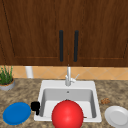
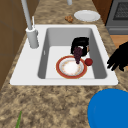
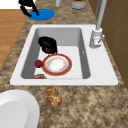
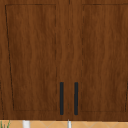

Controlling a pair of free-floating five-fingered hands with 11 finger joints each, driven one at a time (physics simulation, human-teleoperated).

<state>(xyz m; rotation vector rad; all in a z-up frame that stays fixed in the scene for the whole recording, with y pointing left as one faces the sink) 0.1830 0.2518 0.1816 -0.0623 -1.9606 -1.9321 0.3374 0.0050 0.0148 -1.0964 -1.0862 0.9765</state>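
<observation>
My left hand hovers open between the blue plate and the sink's left rim. In the side views the left hand has loose, hanging fingers. My right hand is down in the basin, curled on a dark purple thing that hangs onto a red-rimmed plate. A small red ball lies beside that plate. In the front view a large red round shape hides the basin floor.
The faucet stands behind the basin. A white plate and a brown pastry lie on the counter right of the sink. A potted plant stands at the back left. Closed cabinet doors hang above.
</observation>
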